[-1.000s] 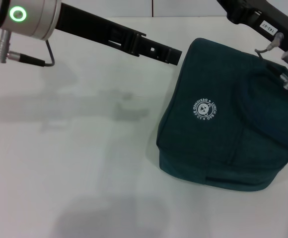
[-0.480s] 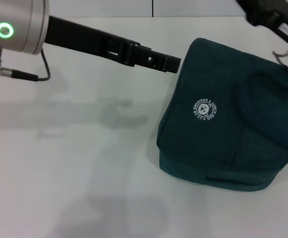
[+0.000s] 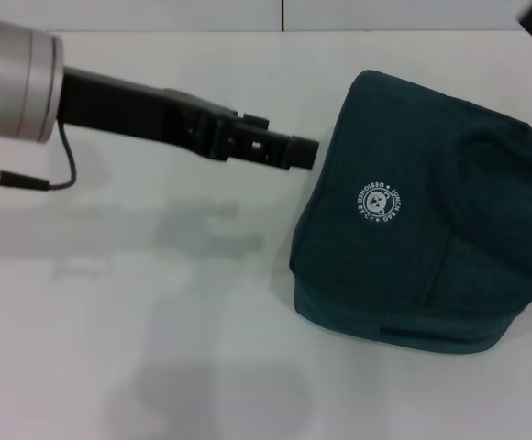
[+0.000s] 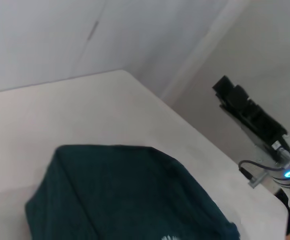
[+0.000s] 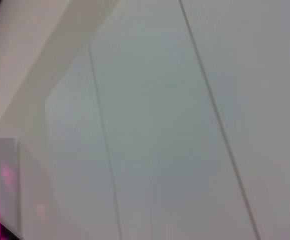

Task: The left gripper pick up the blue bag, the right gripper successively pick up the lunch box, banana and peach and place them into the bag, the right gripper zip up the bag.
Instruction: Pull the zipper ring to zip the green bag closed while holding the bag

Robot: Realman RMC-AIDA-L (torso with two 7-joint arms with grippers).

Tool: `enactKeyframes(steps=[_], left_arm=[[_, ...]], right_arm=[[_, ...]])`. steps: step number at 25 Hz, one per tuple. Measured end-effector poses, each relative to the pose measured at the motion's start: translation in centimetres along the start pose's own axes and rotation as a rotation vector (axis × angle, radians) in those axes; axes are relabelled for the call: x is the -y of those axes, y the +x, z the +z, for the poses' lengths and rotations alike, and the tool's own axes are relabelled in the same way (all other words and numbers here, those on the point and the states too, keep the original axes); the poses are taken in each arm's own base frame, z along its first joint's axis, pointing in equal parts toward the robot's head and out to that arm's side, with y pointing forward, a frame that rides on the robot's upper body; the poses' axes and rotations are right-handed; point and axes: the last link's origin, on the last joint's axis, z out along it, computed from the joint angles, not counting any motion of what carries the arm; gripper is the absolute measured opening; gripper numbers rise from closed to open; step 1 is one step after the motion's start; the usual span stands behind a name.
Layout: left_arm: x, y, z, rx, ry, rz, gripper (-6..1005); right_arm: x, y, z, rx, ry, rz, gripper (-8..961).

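On the white table [image 3: 138,321], the closed blue bag [image 3: 422,220] sits beside the left gripper [image 3: 298,154], jaws wide open and touching nothing, while the right gripper [image 4: 250,112] hangs well apart.

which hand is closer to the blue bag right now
Left. The left hand sits just beside the blue bag, at its upper left edge. The right hand is off past the table's far right corner, well clear of it.
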Motion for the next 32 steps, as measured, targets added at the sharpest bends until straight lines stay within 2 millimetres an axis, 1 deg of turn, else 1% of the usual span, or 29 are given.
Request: enactKeyframes(steps=[3, 8, 11, 15, 16, 18, 22, 24, 25, 27, 32], left_arm=[[-0.2, -0.9, 0.1, 0.020, -0.020, 0.008, 878], [-0.1, -2.4, 0.8, 0.061, -0.039, 0.002, 878], [0.1, -3.0, 1.2, 0.066, -0.061, -0.002, 878], [0.2, -3.2, 1.7, 0.061, -0.100, -0.025, 878], [0.3, -3.1, 1.8, 0.065, -0.106, -0.048, 878], [0.2, -2.4, 2.2, 0.077, -0.110, -0.087, 877], [-0.5, -0.5, 3.0, 0.093, -0.125, -0.109, 877], [-1.1, 0.7, 3.7, 0.105, -0.139, -0.101, 877], [-1.2, 1.0, 4.1, 0.111, -0.142, -0.098, 877], [-1.7, 1.6, 5.7, 0.125, -0.146, -0.086, 877], [-1.8, 2.4, 8.2, 0.134, -0.128, -0.080, 877]], right_arm=[[-0.4, 0.1, -2.9, -0.002, 0.053, -0.042, 114], [-0.6, 0.1, -6.5, -0.020, 0.146, -0.058, 212], [-0.8, 0.2, -8.6, -0.038, 0.196, -0.048, 441], [-1.5, 0.5, -11.3, -0.070, 0.260, -0.023, 629], [-1.5, 0.5, -11.6, -0.073, 0.268, -0.022, 676], [-1.7, 0.7, -12.7, -0.085, 0.307, -0.018, 712], [-1.8, 0.7, -13.8, -0.094, 0.347, -0.011, 783], [-1.7, 0.8, -14.4, -0.100, 0.378, -0.007, 783], [-1.6, 0.8, -14.7, -0.101, 0.396, -0.005, 784], [-1.5, 0.9, -15.3, -0.098, 0.431, 0.000, 784], [-1.4, 0.9, -15.7, -0.102, 0.449, 0.000, 784]])
